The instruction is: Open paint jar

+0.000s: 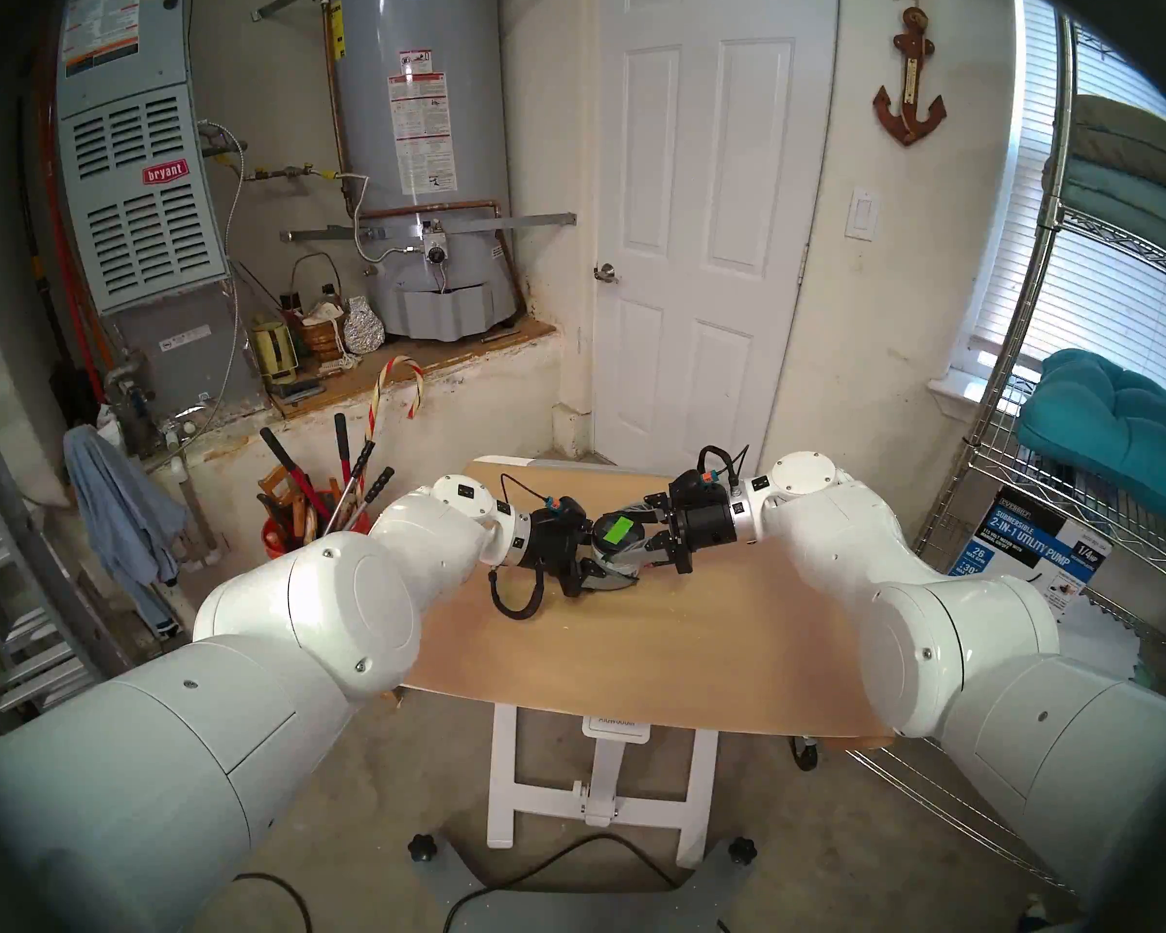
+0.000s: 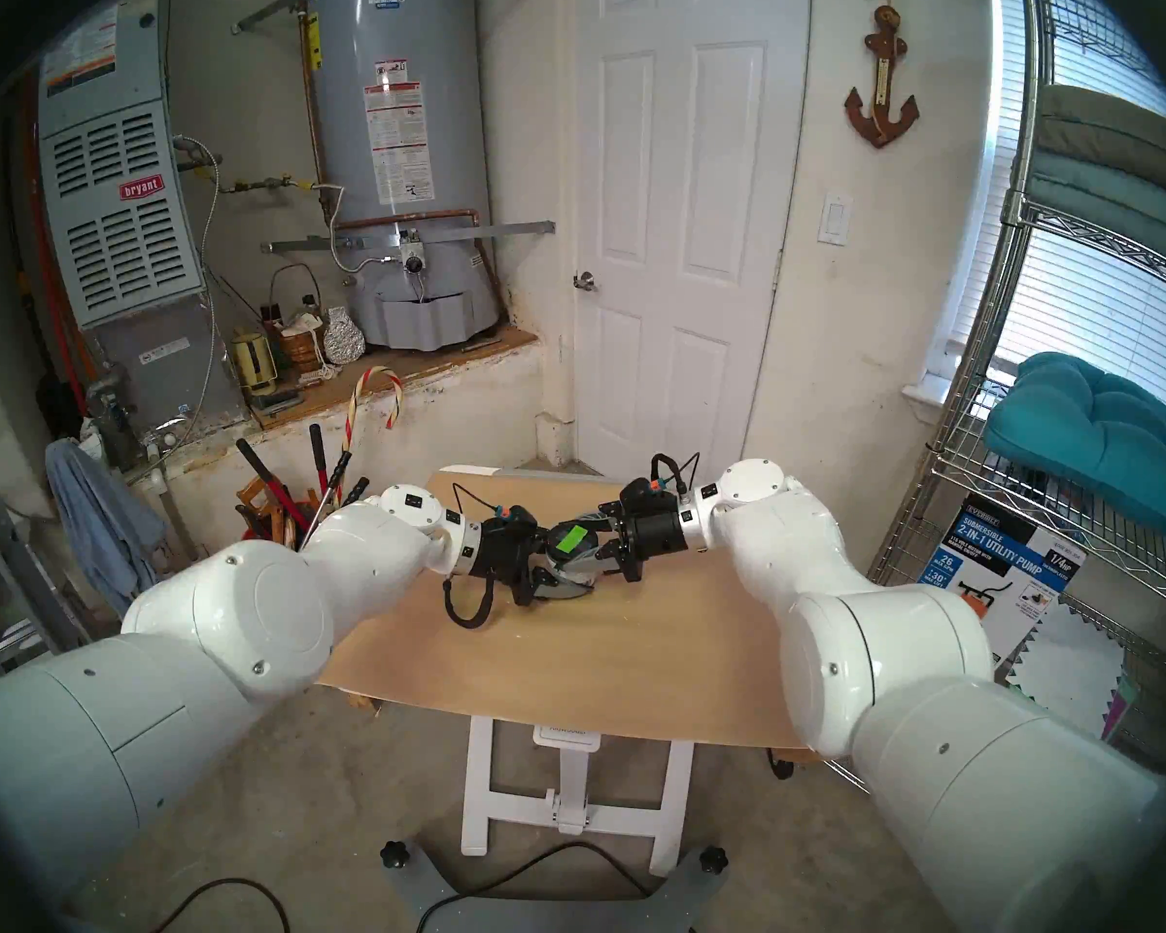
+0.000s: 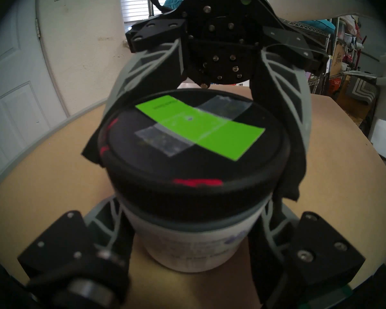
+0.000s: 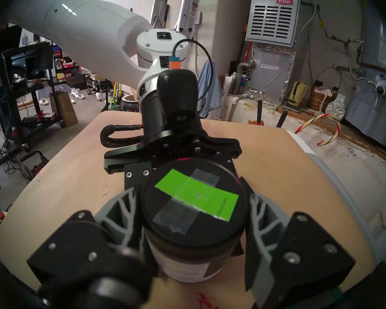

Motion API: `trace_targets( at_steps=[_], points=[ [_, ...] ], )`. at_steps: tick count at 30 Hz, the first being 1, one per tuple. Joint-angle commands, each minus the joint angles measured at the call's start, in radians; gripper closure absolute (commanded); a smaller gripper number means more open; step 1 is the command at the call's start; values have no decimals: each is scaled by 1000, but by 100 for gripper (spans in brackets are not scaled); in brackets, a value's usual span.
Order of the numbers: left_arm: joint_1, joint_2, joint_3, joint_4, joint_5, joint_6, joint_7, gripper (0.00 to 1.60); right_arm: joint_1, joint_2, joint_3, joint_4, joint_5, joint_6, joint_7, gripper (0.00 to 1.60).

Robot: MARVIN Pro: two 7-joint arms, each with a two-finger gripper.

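The paint jar (image 1: 615,541) stands upright on the wooden table (image 1: 634,649), towards its far side. Its black lid (image 3: 194,159) carries a bright green strip (image 4: 196,197) and clear tape. My left gripper (image 1: 604,565) comes in from the left and is shut on the jar's white labelled body (image 3: 192,241), below the lid. My right gripper (image 4: 194,223) comes in from the right, and its fingers (image 4: 118,212) press on opposite sides of the lid's rim. The lid sits flat on the jar. What is inside the jar is hidden.
An orange bucket of long-handled tools (image 1: 297,528) stands on the floor left of the table. A wire shelf (image 1: 1105,440) and a pump box (image 1: 1024,548) are on the right. A white door (image 1: 701,238) is behind.
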Motion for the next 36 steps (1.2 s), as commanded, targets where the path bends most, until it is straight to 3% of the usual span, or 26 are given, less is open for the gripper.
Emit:
trace_targets(
  at_steps=[1, 5, 14, 24, 30, 36],
  points=[
    [-7, 19, -4, -15, -2, 0, 10, 160, 59, -16, 6, 12, 17, -24, 32, 0],
    [-4, 18, -9, -16, -2, -1, 18, 160, 63, -15, 19, 35, 23, -35, 32, 0],
    [14, 12, -26, -26, -2, -2, 74, 160, 88, 9, 90, 112, 74, 26, 30, 0],
    [27, -14, -35, -36, 2, 18, 164, 160, 62, 9, 208, 145, 145, 82, -121, 0],
    [31, -33, -35, -38, 5, 26, 202, 160, 47, -4, 228, 140, 145, 75, -182, 0],
    [31, -43, -37, -43, 7, 34, 229, 160, 24, -5, 249, 138, 154, 60, -192, 0]
  ],
)
